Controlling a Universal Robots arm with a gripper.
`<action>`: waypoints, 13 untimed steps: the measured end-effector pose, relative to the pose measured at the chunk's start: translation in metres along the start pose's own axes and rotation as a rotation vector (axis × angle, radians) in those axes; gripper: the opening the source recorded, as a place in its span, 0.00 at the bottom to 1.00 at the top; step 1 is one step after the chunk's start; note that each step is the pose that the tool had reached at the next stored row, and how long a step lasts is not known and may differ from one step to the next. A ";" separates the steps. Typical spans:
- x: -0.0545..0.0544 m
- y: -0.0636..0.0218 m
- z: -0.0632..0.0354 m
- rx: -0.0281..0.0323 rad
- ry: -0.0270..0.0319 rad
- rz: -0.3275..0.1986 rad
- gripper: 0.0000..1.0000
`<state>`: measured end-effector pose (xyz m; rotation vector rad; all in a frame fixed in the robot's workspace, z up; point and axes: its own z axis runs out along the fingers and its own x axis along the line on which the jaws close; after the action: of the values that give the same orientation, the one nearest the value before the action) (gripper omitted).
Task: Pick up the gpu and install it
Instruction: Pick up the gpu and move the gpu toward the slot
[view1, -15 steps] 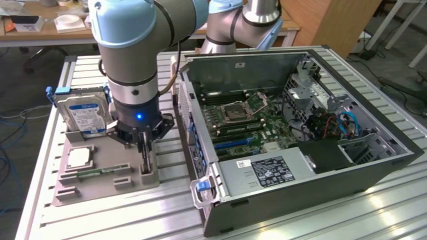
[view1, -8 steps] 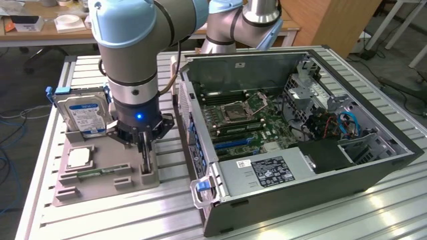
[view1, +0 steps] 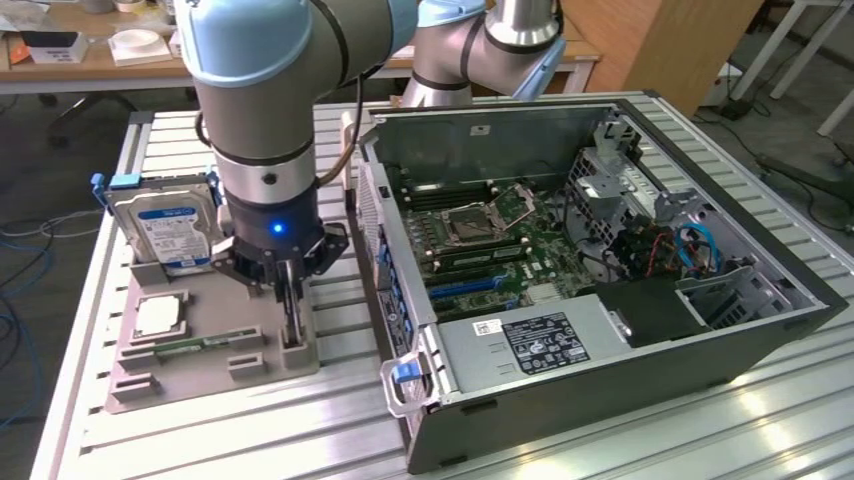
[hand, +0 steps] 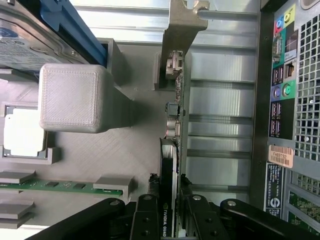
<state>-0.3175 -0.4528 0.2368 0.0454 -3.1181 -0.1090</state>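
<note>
The jaws are pinching the gpu (hand: 170, 160), one finger (hand: 146, 212) against its black cooler face and the other against the far face. The card stands on edge between them, with its green board and silver bracket running away from the grip. The gpu sits low in its slot in the grey tray (view1: 200, 365), directly under the jaws, and does not look lifted. Just beside the jaws, on the same tray, lie a memory strip (hand: 60, 186) and a square chip (view1: 158, 315). A little further off, a hard drive (view1: 167, 230) stands upright in its own holder. On the other side of the jaws, close by, rises the rear panel of the open case (view1: 601, 250), which rests on the slatted surface (view1: 267, 430). Farthest from the jaws, inside the case, lies the board (view1: 494, 250), and I see no card standing on it. By my reading the grasp is made, so the pick-up is under way. The lift, the carry across to the case and the installing are all not yet done.
</note>
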 end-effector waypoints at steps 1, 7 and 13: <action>0.000 0.0001 -0.0007 0.0000 0.0000 0.000 0.26; 0.000 0.0006 -0.0078 0.0000 0.0000 0.000 0.26; 0.000 0.0010 -0.0136 -0.0001 0.0000 0.000 0.26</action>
<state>-0.3175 -0.4528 0.2505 0.0454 -3.1181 -0.1091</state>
